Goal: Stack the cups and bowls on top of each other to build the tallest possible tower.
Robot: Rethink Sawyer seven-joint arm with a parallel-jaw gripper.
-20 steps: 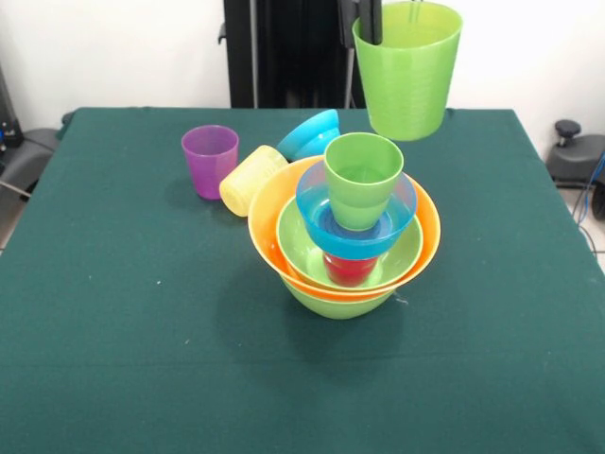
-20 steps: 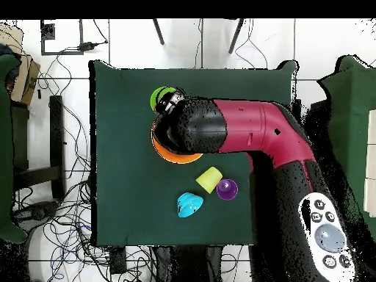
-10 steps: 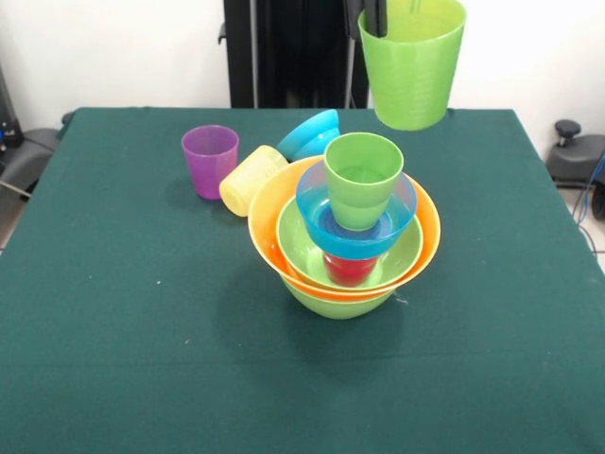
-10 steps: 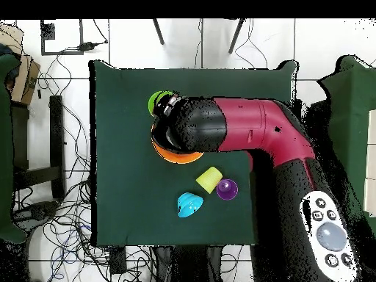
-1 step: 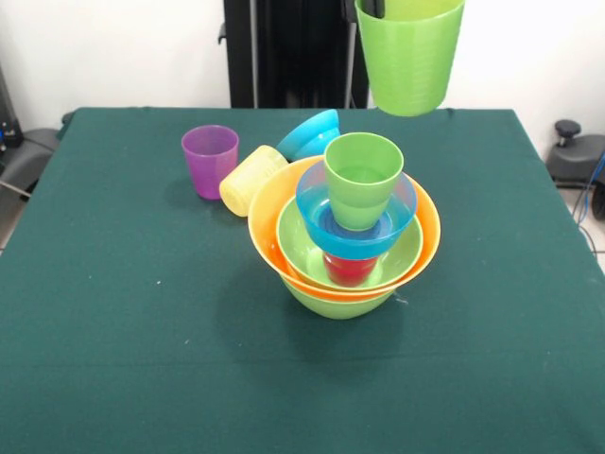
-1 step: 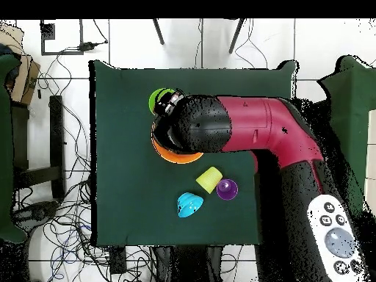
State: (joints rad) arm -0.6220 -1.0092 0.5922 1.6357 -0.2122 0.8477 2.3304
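Leftmost in the front view, the purple cup (image 5: 210, 161) stands upright on the green table (image 5: 113, 331), with the yellow cup (image 5: 251, 179) on its side just beside it and clear of the tower's orange bowl (image 5: 269, 213). Behind them a blue bowl (image 5: 310, 133) lies tipped. At centre the tower (image 5: 345, 236) nests a green bowl (image 5: 336, 303), the orange bowl, a second green bowl (image 5: 301, 248), a red cup (image 5: 350, 270), a blue bowl (image 5: 326, 216) and a green cup (image 5: 363, 178). Up and to the right, the gripper (image 5: 374, 8) holds another green cup (image 5: 408, 57) by its rim, upright, in the air, apart from the tower.
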